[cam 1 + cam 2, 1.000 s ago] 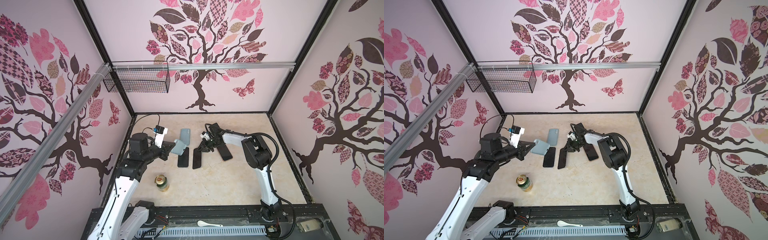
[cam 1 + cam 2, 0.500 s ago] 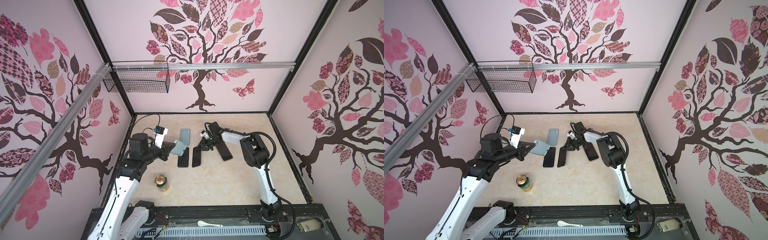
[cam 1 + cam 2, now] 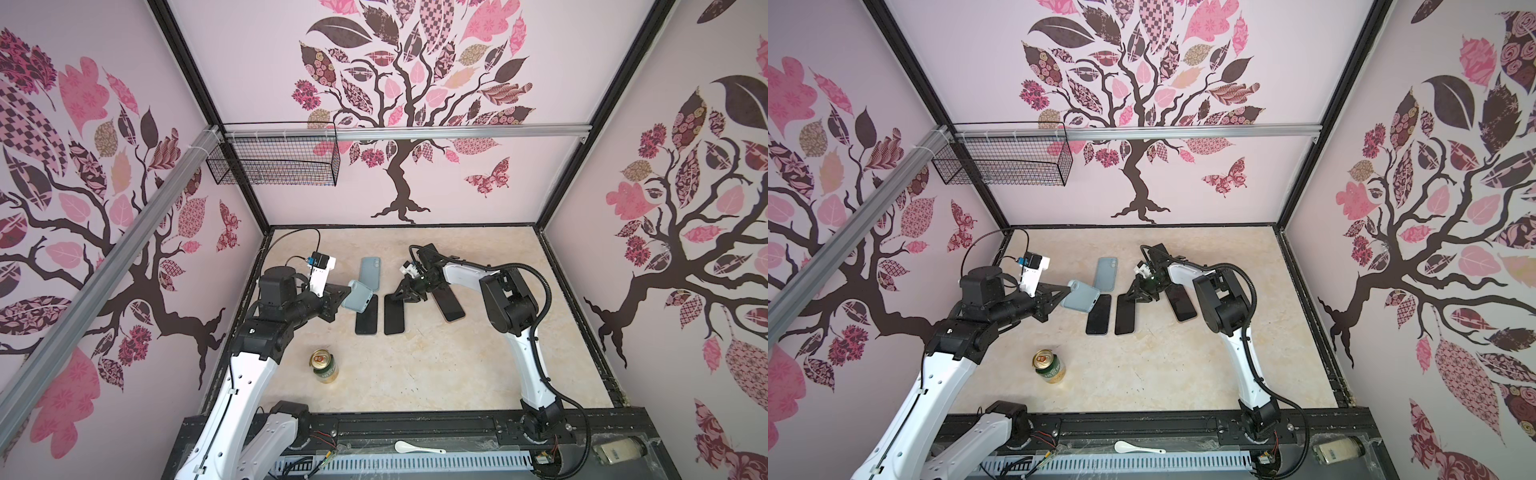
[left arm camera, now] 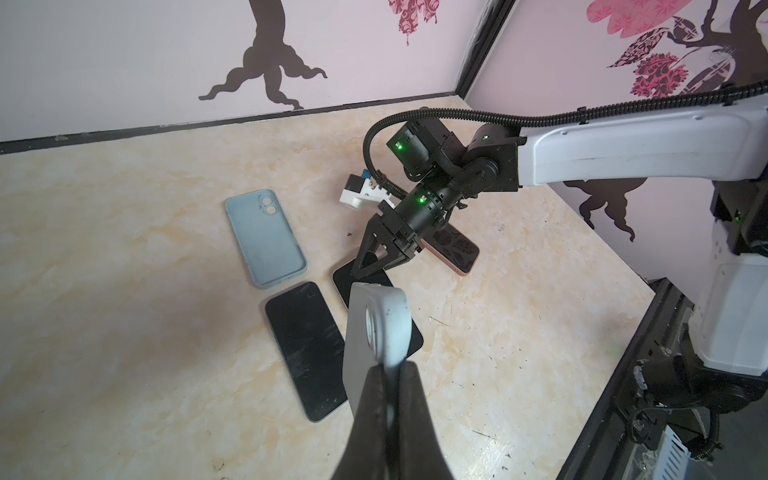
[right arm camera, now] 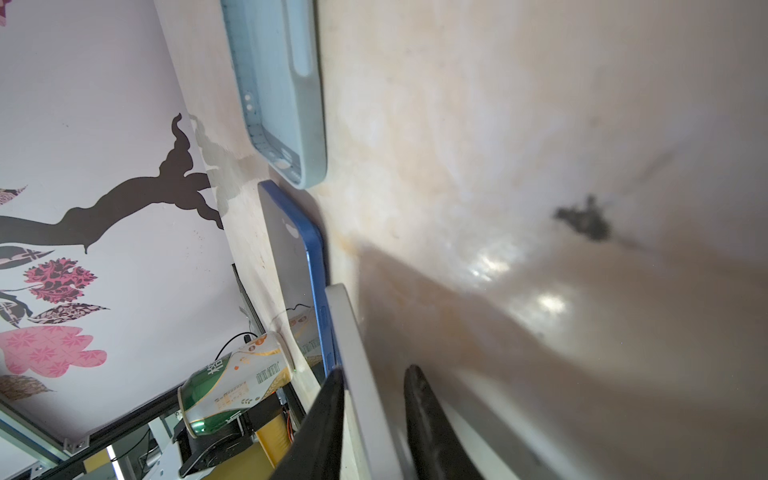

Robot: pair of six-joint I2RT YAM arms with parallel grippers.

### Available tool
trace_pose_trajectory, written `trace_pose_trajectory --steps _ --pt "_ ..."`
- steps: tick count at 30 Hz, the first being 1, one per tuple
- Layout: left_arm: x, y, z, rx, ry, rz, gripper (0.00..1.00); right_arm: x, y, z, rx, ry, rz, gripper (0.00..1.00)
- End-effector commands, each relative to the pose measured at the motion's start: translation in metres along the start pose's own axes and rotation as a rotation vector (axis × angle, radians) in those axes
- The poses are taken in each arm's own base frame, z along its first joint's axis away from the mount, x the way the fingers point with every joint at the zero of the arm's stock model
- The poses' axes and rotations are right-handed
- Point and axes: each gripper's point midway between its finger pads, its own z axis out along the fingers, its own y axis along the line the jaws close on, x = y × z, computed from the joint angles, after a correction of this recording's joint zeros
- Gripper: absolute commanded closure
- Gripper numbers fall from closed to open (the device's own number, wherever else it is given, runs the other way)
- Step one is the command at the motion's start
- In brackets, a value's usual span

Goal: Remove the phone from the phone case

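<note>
Beyond the green can (image 3: 324, 368) and slightly to its right, the left gripper (image 3: 343, 296) is clamped tight on one end of a pale blue phone case (image 3: 356, 296). It holds the case tilted and clear of the table. In the left wrist view the case (image 4: 376, 328) sticks out straight past the closed fingers (image 4: 374, 399).

Beyond the can and to its right lies a dark phone (image 3: 366, 314), screen up, with its far end under the raised case. Farther beyond the can an empty second case (image 3: 370, 272) lies flat.

Beyond the can and farther to its right a middle phone (image 3: 394, 316) lies flat, right beside the first. The right gripper (image 3: 405, 291) is down at its far end. In the right wrist view its jaws are narrowly parted around the phone's pale edge (image 5: 353, 353), with a gap on one side.

Farthest right of the can, a pink-edged phone (image 3: 451, 305) lies slanted under the right arm
</note>
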Motion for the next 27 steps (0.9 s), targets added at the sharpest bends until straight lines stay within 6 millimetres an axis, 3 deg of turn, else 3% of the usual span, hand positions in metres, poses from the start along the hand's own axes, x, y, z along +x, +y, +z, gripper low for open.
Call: trace_pose_trajectory --steps 1,7,12,27 --pt "0.007 0.001 0.002 0.006 0.010 -0.001 1.00 -0.006 -0.010 0.004 0.023 0.006 0.008 0.70" --pt "0.007 0.000 0.001 0.006 0.009 -0.001 1.00 -0.005 -0.016 0.000 0.068 -0.009 0.004 0.71" --pt "0.006 0.000 0.000 0.008 0.007 0.000 1.00 -0.002 -0.021 -0.007 0.099 -0.030 0.000 0.79" --pt "0.008 -0.001 0.001 0.009 0.007 -0.001 1.00 0.006 -0.028 -0.022 0.096 -0.096 0.034 0.82"
